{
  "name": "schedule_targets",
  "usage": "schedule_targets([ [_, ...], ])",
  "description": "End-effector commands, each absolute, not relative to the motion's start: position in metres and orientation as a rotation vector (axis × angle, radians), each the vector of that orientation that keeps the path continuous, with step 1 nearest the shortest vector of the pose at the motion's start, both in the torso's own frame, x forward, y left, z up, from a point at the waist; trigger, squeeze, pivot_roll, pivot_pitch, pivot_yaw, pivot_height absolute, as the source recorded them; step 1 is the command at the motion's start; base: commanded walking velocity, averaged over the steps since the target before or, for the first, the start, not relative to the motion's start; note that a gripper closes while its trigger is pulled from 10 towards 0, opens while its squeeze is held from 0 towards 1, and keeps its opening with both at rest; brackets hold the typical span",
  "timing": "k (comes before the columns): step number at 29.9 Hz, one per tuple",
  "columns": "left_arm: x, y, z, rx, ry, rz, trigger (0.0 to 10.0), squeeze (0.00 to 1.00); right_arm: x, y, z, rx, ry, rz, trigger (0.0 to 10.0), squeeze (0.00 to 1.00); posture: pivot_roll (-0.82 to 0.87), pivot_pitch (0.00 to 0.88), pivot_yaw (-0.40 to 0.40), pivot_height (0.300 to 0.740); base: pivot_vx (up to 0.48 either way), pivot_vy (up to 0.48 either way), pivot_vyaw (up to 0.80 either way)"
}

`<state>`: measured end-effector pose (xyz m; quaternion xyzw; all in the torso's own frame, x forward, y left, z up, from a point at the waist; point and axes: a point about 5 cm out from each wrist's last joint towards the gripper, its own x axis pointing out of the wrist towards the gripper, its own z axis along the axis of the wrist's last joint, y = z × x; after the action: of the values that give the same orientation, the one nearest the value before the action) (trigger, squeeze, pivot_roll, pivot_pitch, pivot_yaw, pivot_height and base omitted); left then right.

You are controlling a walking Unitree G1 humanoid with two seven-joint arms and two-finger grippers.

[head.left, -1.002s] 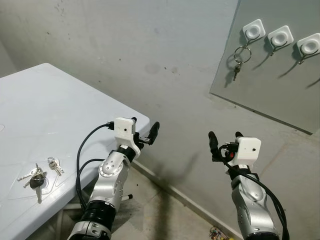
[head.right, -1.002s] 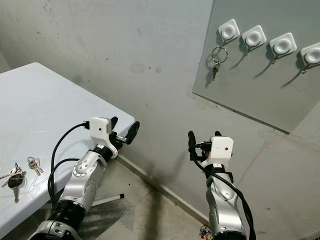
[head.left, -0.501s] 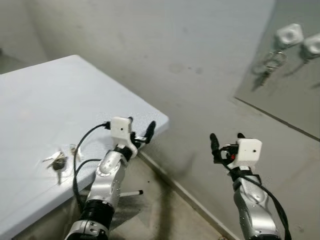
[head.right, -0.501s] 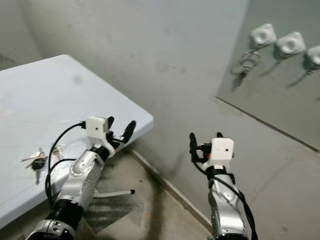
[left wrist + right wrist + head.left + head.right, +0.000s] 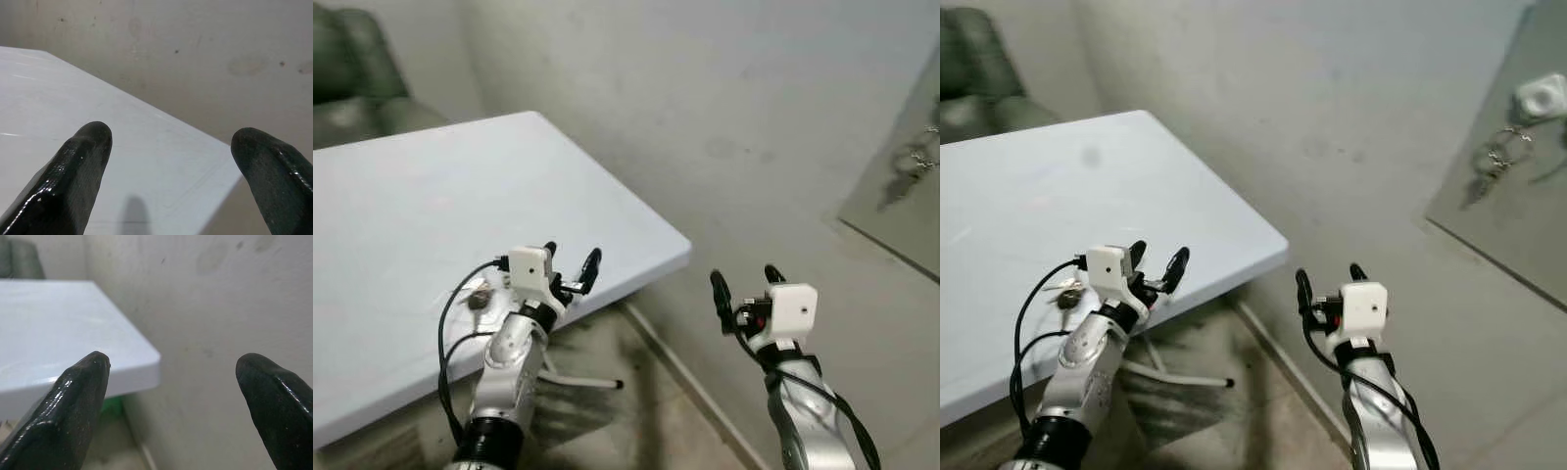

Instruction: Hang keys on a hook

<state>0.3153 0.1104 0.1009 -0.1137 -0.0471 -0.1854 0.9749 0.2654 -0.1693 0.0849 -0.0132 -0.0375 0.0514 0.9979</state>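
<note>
A bunch of keys (image 5: 478,298) lies on the white table (image 5: 421,196), partly hidden behind my left arm's cable. My left gripper (image 5: 571,261) hovers open and empty just above the table's near edge, right of those keys; its fingers (image 5: 73,181) stand wide apart over the tabletop. Off the table's corner, my right gripper (image 5: 745,285) is raised in front of the wall, open and empty, with fingers (image 5: 73,406) spread. At the far right a white hook (image 5: 1540,95) on a grey panel (image 5: 1518,215) carries a hanging key ring (image 5: 1496,154), blurred.
A dark green chair (image 5: 352,78) stands behind the table at the far left. A bare grey wall (image 5: 705,117) runs behind the table. Under the table's corner, a table leg (image 5: 582,380) rests on the concrete floor (image 5: 636,411).
The camera has swung left: the hooks slid to the right edge and more of the table and the chair came into view. Both arms hold the same raised pose, fingers apart.
</note>
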Motion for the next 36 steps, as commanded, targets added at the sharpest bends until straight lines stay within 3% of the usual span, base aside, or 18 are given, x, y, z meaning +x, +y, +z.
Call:
schedule_targets([
  [1, 0.316, 0.117, 0.105, -0.216, -0.102, -0.368, 10.0, 0.00, 0.269, -0.166, 0.094, -0.029, -0.105, 0.115, 10.0, 0.00, 0.01, 0.000, -0.043, 0.732, 0.000, 0.000, 0.80],
  [30, 0.322, 0.119, 0.114, -0.208, -0.081, -0.365, 10.0, 0.00, 0.278, -0.173, 0.106, -0.058, -0.122, 0.112, 10.0, 0.00, 0.02, 0.000, -0.043, 0.732, 0.000, 0.000, 0.80],
  [36, 0.323, 0.120, 0.113, -0.219, -0.068, -0.359, 10.0, 0.00, 0.277, -0.173, 0.105, -0.023, -0.124, 0.099, 10.0, 0.00, 0.01, 0.000, -0.040, 0.732, 0.000, 0.000, 0.00],
])
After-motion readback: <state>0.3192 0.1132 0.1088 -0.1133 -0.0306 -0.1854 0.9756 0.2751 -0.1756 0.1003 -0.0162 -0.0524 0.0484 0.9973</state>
